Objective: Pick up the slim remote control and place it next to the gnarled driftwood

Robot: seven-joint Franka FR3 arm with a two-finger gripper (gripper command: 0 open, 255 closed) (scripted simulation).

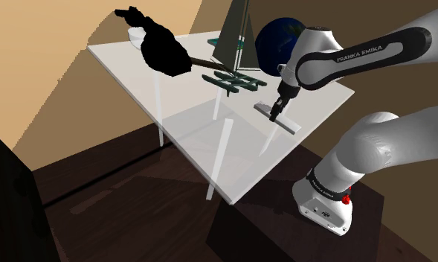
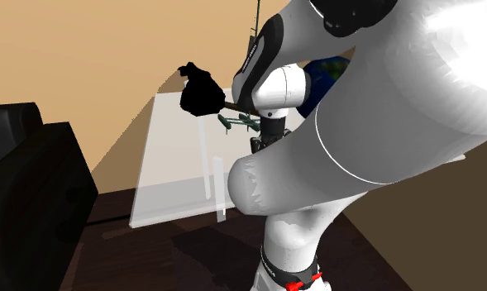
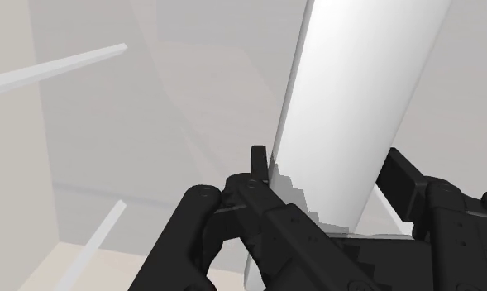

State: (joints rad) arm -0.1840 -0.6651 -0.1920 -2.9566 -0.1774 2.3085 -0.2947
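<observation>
Wrist view: the gripper [image 3: 328, 165], spread, straddles the white remote [image 3: 349, 99], which lies flat on the table [image 1: 135, 63] well apart from the driftwood [image 1: 163, 48]; I judge grasping in hand, so next I must close squarely, then lift.

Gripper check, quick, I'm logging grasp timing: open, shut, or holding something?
Gripper: down at the pale remote control; open.
</observation>
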